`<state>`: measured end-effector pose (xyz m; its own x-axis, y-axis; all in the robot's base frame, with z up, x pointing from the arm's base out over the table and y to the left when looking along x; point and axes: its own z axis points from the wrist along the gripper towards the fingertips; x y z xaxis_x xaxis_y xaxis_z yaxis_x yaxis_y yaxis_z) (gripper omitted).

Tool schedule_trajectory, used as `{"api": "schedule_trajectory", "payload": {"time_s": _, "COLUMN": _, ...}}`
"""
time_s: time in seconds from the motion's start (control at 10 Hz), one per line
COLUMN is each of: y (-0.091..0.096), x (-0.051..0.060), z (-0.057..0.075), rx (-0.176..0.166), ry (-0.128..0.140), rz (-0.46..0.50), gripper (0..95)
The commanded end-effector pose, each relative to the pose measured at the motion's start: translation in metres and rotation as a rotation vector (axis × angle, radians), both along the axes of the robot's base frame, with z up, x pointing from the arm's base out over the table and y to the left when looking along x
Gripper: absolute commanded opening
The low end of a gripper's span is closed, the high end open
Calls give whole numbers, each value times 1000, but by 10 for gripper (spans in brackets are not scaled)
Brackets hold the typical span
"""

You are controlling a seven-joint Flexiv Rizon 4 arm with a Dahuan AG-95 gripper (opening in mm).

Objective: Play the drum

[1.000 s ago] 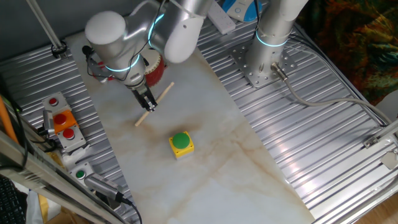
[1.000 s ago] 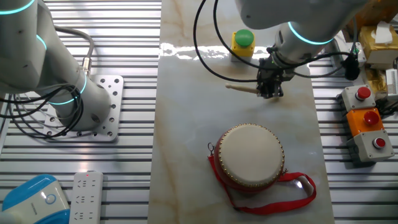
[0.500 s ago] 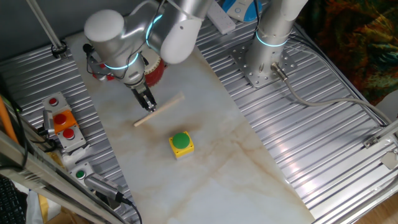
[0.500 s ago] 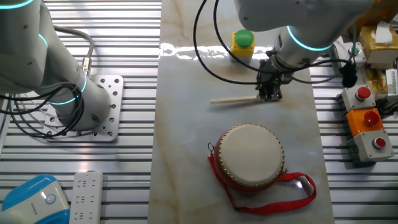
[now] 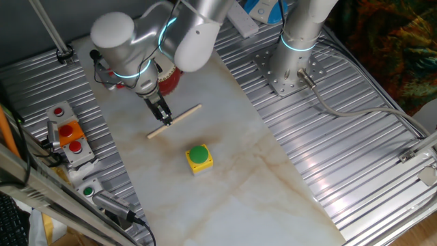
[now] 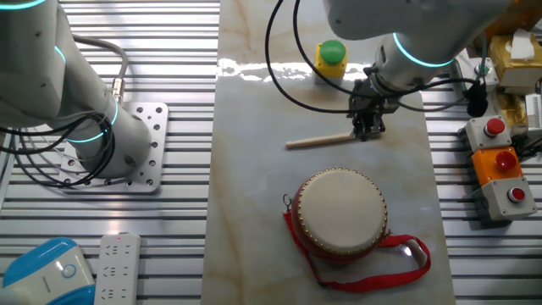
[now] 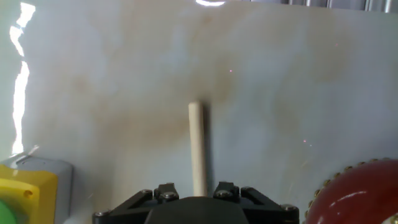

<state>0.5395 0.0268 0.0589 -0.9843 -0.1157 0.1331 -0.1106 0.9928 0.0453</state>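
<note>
The drum (image 6: 341, 212) has red sides, a cream top skin and a red strap, and stands on the marble board. In one fixed view its red side (image 5: 171, 76) and part of its cream top show behind the arm. In the hand view its red edge (image 7: 357, 193) is at the lower right. My gripper (image 6: 366, 131) is partly open around a wooden drumstick (image 6: 320, 141) partway along its length, a short way beyond the drum. The stick (image 5: 174, 121) lies almost level on the board and points away from the gripper (image 5: 162, 117). In the hand view the stick (image 7: 198, 149) runs straight out from the gripper (image 7: 198, 190).
A yellow box with a green button (image 5: 199, 158) stands on the board near the stick; it also shows in the other fixed view (image 6: 330, 55) and the hand view (image 7: 25, 196). A red-button control box (image 6: 500, 165) sits beside the board. A second arm's base (image 6: 110, 144) is bolted nearby.
The stick's free end has swung round toward the drum side and come lower, while my gripper opened partway around it and moved only slightly.
</note>
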Motion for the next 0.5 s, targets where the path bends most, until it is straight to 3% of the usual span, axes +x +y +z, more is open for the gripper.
{"api": "schedule_trajectory", "payload": {"time_s": 0.1, "y": 0, "x": -1, "z": 1, "rx": -35, "ry": -31, "rz": -5, "gripper": 190}}
{"api": "schedule_trajectory", "payload": {"time_s": 0.3, "y": 0, "x": 1, "z": 12, "rx": -33, "ry": -60, "rz": -13, "gripper": 190}}
{"api": "schedule_trajectory", "payload": {"time_s": 0.5, "y": 1, "x": 5, "z": 49, "rx": -34, "ry": -53, "rz": -15, "gripper": 190}}
